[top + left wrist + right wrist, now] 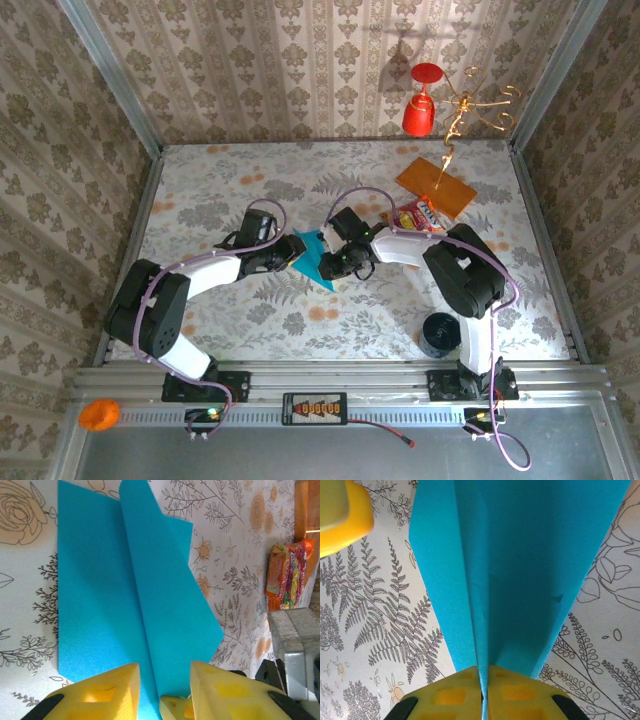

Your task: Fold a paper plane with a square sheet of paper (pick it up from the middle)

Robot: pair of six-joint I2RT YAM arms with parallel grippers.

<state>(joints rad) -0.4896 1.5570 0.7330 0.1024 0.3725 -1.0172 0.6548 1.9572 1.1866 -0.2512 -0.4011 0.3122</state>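
Observation:
The teal-blue sheet of paper (316, 256) lies mid-table, folded into a pointed shape with a raised middle ridge (150, 595). My right gripper (483, 670) is shut on that ridge, its yellow fingers (520, 695) pressed together with the paper (520, 555) between them; from above the right gripper (336, 262) sits at the paper's right side. My left gripper (164, 672) comes in from the paper's left (297, 250). Its yellow fingers (100, 695) stand apart on either side of the ridge, not touching it. A right fingertip (175, 707) shows between them.
An orange card (436, 185) and a red-and-yellow snack packet (417, 216) lie behind the right arm; the packet (287, 575) also shows in the left wrist view. A dark round cup (438, 333) stands near the right base. A red ornament (422, 100) hangs on the back wall.

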